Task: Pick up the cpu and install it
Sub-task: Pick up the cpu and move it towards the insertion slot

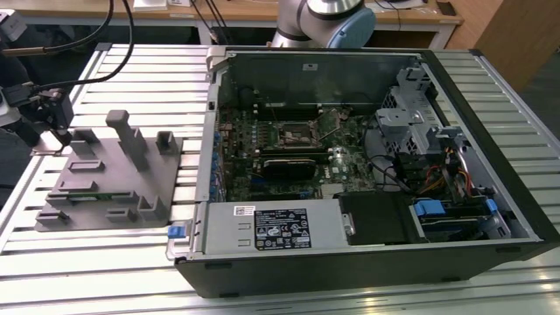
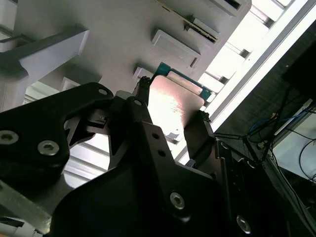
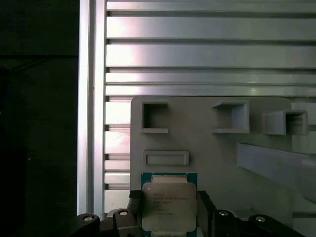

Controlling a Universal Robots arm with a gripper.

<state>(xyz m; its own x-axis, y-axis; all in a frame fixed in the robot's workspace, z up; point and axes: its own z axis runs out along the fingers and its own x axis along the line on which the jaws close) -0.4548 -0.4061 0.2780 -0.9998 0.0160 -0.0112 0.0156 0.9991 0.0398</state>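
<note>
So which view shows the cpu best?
First wrist view: the cpu faces the camera, held in the gripper. The second wrist view shows it slanted, under glare; in the exterior view it's too small to tell.

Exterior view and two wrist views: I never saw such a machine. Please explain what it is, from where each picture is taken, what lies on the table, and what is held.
The machine is one robot arm; its grasping part is the end effector. The exterior view comes from a camera off the arm and shows much of the metal table. On it stand an open computer case and, at the exterior view's left, a grey holder with pockets and posts. Both wrist views come from cameras riding on the arm, looking closely at the end effector. It is shut on the cpu, a small square chip with a silvery top, over the grey holder. The cpu is lifted off the holder.
</note>
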